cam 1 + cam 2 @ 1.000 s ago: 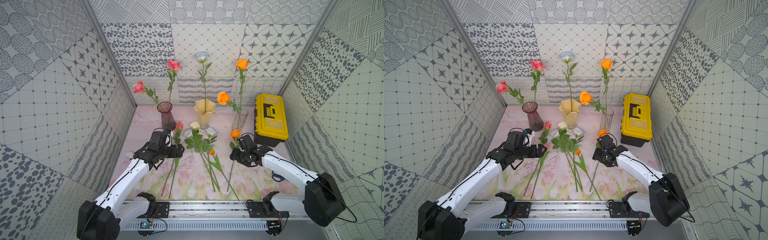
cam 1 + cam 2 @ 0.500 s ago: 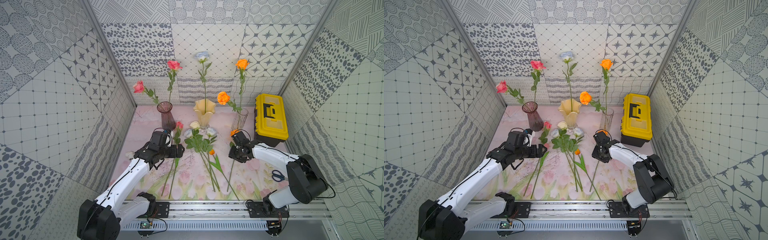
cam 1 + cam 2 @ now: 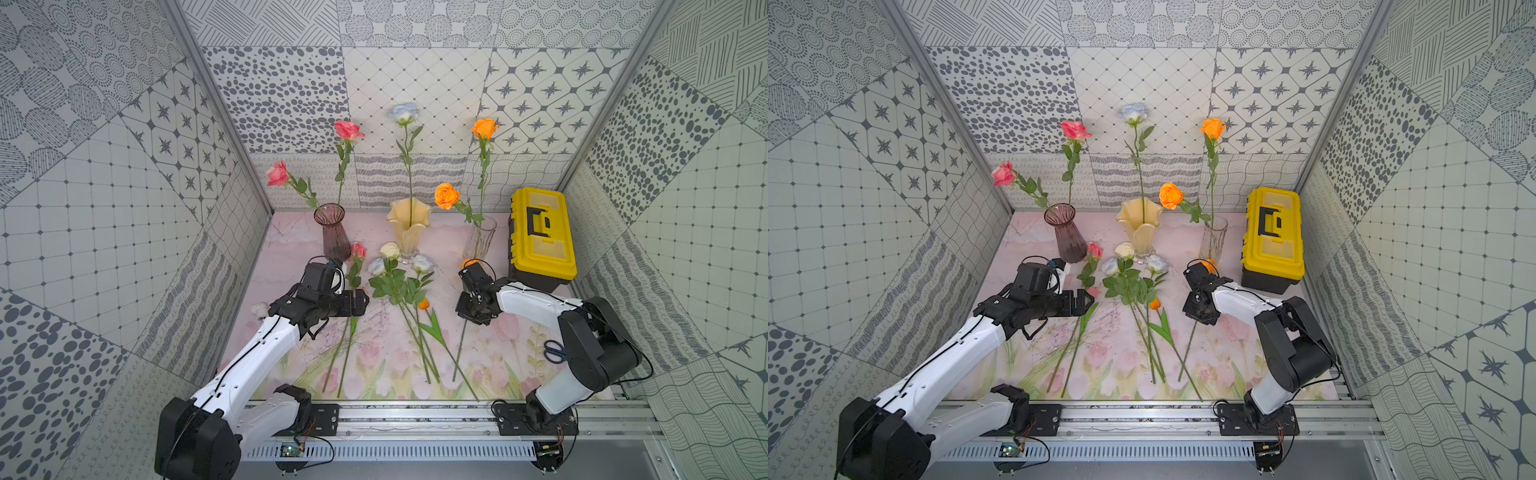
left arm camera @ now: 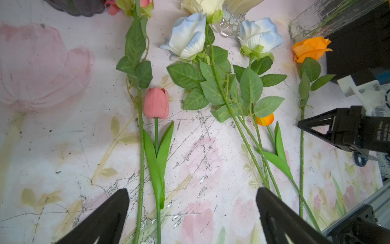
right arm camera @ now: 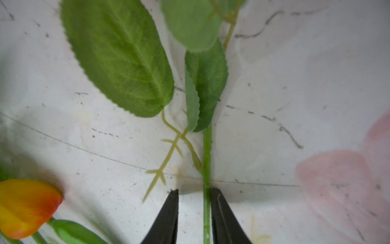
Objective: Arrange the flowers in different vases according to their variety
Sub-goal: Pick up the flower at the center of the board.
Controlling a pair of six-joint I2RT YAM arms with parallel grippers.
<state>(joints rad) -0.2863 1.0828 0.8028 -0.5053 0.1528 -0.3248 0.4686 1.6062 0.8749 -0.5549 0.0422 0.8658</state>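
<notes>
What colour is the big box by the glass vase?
The toolbox is yellow with a black handle and base; it shows clearest in a top view.

Top views: high at front, angled down, sharing whole counter [image 3: 378,340]. Wrist views close above it; both catch orange tulip [image 4: 264,120].

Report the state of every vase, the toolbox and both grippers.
purple vase: upright, holding two pink roses.
cream vase: upright, holding one pale-blue rose.
clear vase: upright, holding two orange roses.
toolbox: lid closed.
left gripper: open, over the pink tulip.
right gripper: fingers astride the lying orange rose stem, not yet clamped.
</notes>
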